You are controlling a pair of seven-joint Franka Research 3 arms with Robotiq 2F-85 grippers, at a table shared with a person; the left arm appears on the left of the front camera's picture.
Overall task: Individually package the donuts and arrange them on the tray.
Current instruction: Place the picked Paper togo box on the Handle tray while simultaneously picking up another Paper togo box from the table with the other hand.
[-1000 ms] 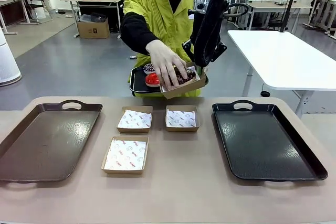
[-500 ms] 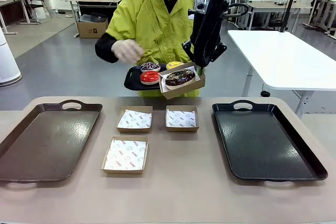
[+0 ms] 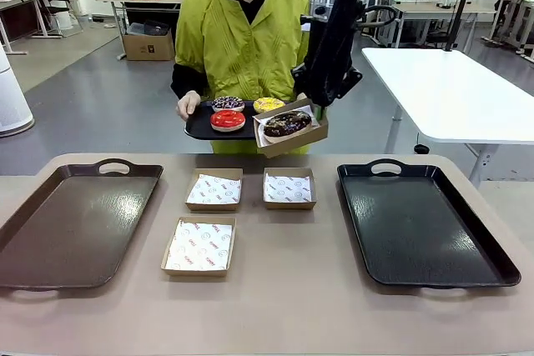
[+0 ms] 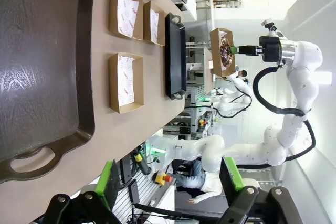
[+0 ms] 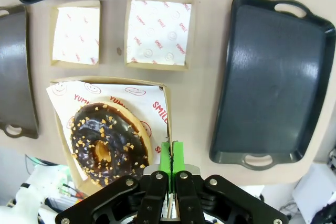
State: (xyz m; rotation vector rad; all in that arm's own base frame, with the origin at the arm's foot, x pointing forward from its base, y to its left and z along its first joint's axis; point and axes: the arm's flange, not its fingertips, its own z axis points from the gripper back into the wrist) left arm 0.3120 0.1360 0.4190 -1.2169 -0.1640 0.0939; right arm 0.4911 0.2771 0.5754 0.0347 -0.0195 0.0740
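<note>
Right jaws are clenched on the rim of a cardboard box (image 3: pixel 292 142). In my wrist view the green pads (image 5: pixel 166 157) are pinched tight on its wall, with the chocolate sprinkled donut (image 3: pixel 286 124) sitting on the printed paper inside. The box hangs in the air at 12 o'clock, just past the counter's (image 3: pixel 284 298) far edge and tipped a bit toward me.

At about 9 o'clock from the box, the person's hand (image 3: pixel 188 106) holds a small black tray (image 3: pixel 198 127). It's so close I can't tell if the two touch. That tray has the other three donuts on it:
- the red one (image 3: pixel 227 120) nearest me
- the purple-dark iced one (image 3: pixel 228 103) behind it
- the yellow one (image 3: pixel 269 104) right by my box

On the counter, two empty paper-lined boxes (image 3: pixel 214 207) (image 3: pixel 289 205) sit side by side in the middle. A third (image 3: pixel 197 272) is at 6 o'clock from the left one. The big brown tray (image 3: pixel 50 231) is over at 9 o'clock and the big black tray (image 3: pixel 417 239) is at 3 o'clock.

Left jaws are released, pads (image 4: pixel 107 182) spread wide and gripping nothing (they're just hanging above the handle end of the brown tray).
</note>
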